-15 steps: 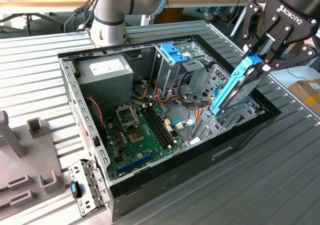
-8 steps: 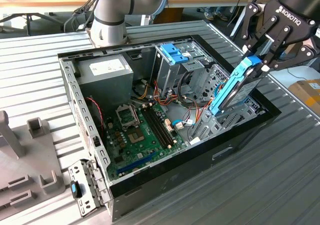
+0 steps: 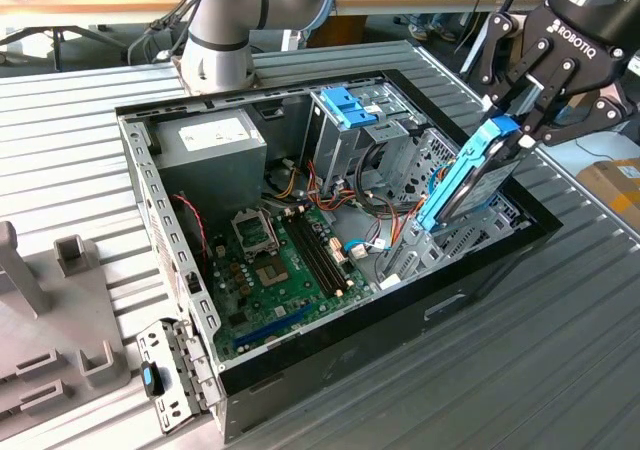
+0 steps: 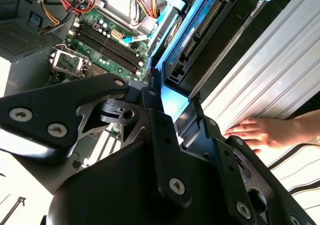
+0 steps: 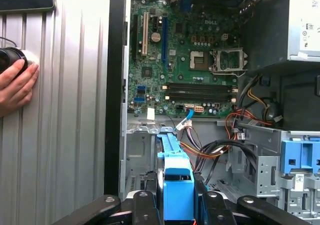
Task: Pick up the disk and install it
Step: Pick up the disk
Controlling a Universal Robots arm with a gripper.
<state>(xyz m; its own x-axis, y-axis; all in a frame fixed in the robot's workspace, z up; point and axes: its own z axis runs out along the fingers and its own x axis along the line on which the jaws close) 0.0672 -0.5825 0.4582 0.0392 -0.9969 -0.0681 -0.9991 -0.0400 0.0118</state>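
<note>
Exterior view: my gripper (image 3: 513, 128) is clamped on the blue end of the disk (image 3: 462, 182). The disk is tilted, w/ its lower end down inside the open PC case (image 3: 400, 308), at the exterior view's right. Second wrist view: a person's hand (image 4: 260, 132) lies flat on the ribbed table (image 4: 280, 70) beside the case. First wrist view: the disk's blue tab sits in my grip, motherboard (image 5: 185, 60) beyond.

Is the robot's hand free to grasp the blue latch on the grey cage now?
Probably not: the hand is shut on the disk, so it is occupied, though nothing covers the blue latch.
</note>
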